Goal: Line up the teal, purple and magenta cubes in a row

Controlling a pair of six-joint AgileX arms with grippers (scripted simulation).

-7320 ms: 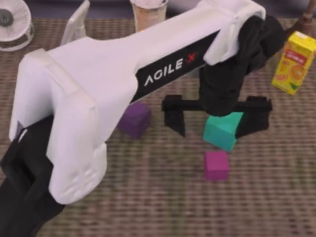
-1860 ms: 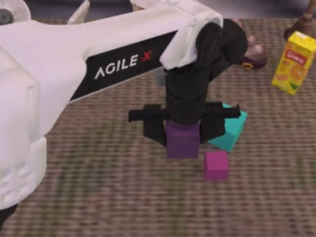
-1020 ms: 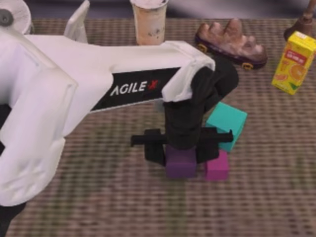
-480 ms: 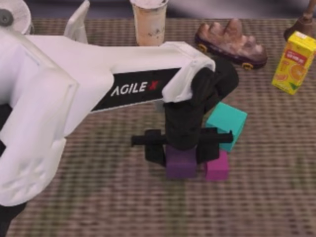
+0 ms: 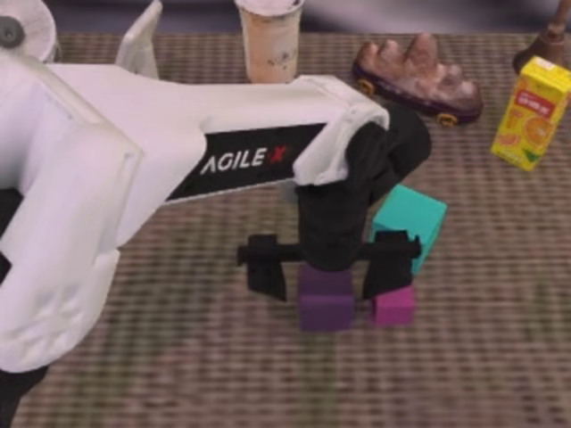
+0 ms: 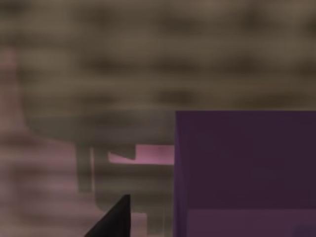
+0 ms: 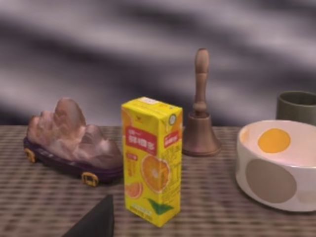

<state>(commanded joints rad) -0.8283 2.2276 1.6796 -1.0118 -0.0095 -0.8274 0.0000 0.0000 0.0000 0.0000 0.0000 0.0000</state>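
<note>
The purple cube (image 5: pixel 326 301) rests on the mat directly left of the small magenta cube (image 5: pixel 393 306), a narrow gap between them. Behind the magenta one sits the large teal cube (image 5: pixel 411 218), turned at an angle. My left gripper (image 5: pixel 326 275) hovers over the purple cube, open, its fingers (image 5: pixel 266 272) spread clear of both sides. The left wrist view shows the purple cube (image 6: pixel 244 168) close up, with the mat beyond it. My right arm is outside the top view; its wrist view shows one fingertip (image 7: pixel 98 219), and the right gripper (image 7: pixel 163 233) is open and holds nothing.
Along the back edge stand a drink cup (image 5: pixel 269 36), a rock-shaped ornament on wheels (image 5: pixel 417 76), a yellow juice box (image 5: pixel 531 111) and a wooden bell (image 5: pixel 549 40). A fan (image 5: pixel 22 31) sits at the back left. A spotted bowl (image 7: pixel 276 163) lies near the right arm.
My left gripper carried the purple cube from the left to beside the magenta cube, set it down, then spread its fingers and let go.
</note>
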